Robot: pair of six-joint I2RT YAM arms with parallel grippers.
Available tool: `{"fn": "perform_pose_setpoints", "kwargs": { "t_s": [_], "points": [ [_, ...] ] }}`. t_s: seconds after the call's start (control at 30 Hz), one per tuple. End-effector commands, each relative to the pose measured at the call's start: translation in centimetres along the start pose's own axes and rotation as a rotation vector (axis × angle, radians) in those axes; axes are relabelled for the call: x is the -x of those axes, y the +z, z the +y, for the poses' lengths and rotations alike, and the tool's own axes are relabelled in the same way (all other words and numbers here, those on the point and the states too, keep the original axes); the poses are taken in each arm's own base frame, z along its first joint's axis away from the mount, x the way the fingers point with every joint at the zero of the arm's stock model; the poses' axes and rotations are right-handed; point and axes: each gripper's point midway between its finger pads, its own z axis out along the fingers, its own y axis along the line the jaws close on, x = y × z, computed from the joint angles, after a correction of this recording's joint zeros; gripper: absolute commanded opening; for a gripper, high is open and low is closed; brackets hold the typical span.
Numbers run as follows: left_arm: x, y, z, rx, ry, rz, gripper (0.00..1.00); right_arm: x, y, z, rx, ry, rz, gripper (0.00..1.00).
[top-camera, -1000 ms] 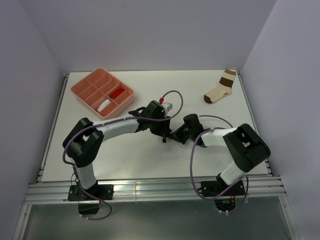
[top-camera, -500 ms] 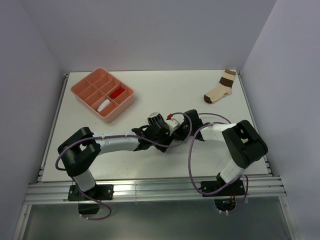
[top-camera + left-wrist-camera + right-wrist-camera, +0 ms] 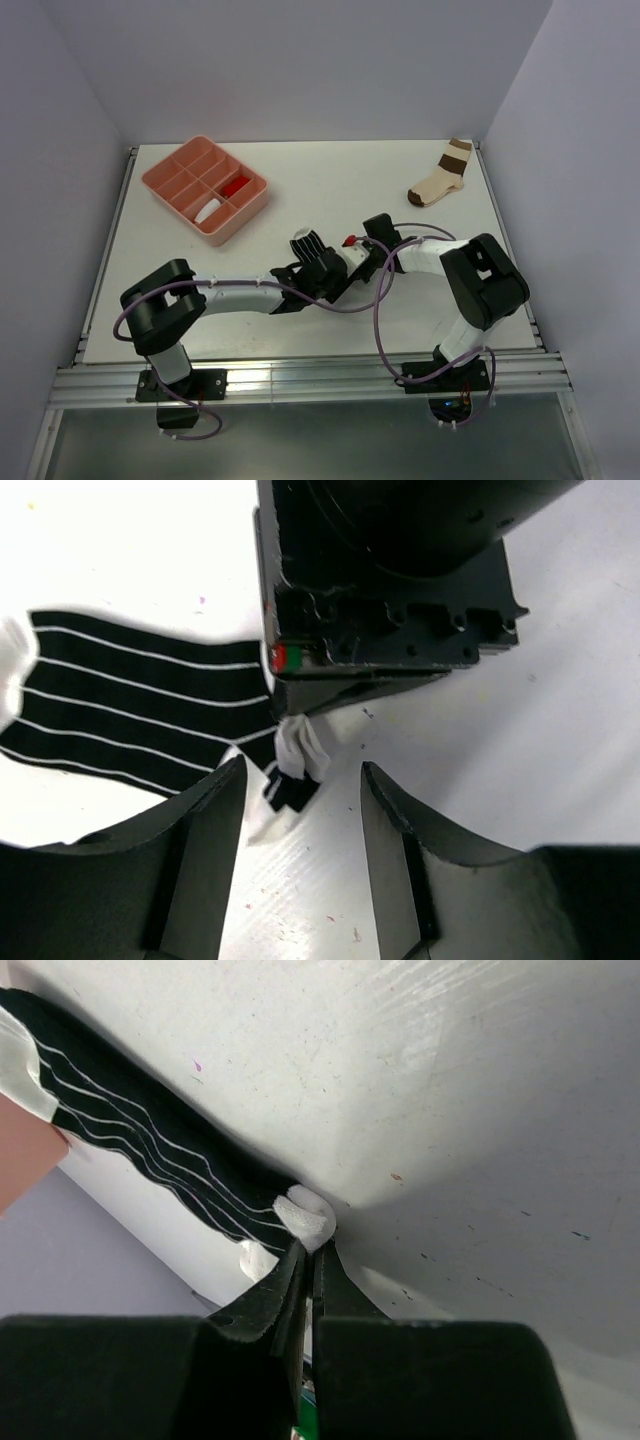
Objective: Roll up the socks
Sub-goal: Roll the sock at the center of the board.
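The black-and-white thin-striped sock [image 3: 305, 243] lies flat mid-table. In the left wrist view it [image 3: 130, 710] stretches left. My right gripper [image 3: 352, 254] is shut on its white toe end [image 3: 308, 1218]; the jaws [image 3: 310, 1250] pinch the fabric at the table surface. My left gripper [image 3: 335, 268] is open and empty, its fingers [image 3: 302, 780] either side of that pinched end without touching it. A white rolled sock [image 3: 208, 211] and a red-ended one [image 3: 236, 187] sit in the tray.
The pink compartment tray [image 3: 160, 180] stands at the back left. A cream sock with broad brown bands [image 3: 441, 177] lies at the back right. The two arms meet nose to nose at mid-table, and the right gripper body [image 3: 390, 580] fills the top of the left wrist view.
The left gripper has turned almost in place and now faces the right gripper. The striped sock has come into view, laid out flat to their left.
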Motion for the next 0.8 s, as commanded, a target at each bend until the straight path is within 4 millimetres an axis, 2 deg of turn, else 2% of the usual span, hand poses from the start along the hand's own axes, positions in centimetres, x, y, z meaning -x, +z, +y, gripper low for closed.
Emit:
{"fn": "perform_pose_setpoints", "kwargs": {
  "t_s": [0.0, 0.2, 0.43, 0.77],
  "points": [
    [1.6, 0.4, 0.9, 0.063, 0.043, -0.051, 0.55, 0.0, 0.0, -0.1, -0.016, -0.002, 0.019, 0.00],
    [0.1, 1.1, 0.0, 0.046, 0.073, 0.006, 0.58, 0.0, 0.2, 0.0, -0.010, 0.009, 0.027, 0.00],
    [-1.2, 1.6, -0.9, 0.034, 0.088, 0.037, 0.54, -0.1, 0.4, -0.1, -0.010, 0.021, 0.032, 0.00],
    [-2.5, 3.2, 0.3, 0.136, 0.117, 0.065, 0.49, -0.1, 0.4, -0.1, -0.001, 0.019, 0.031, 0.00]
  ]
}}
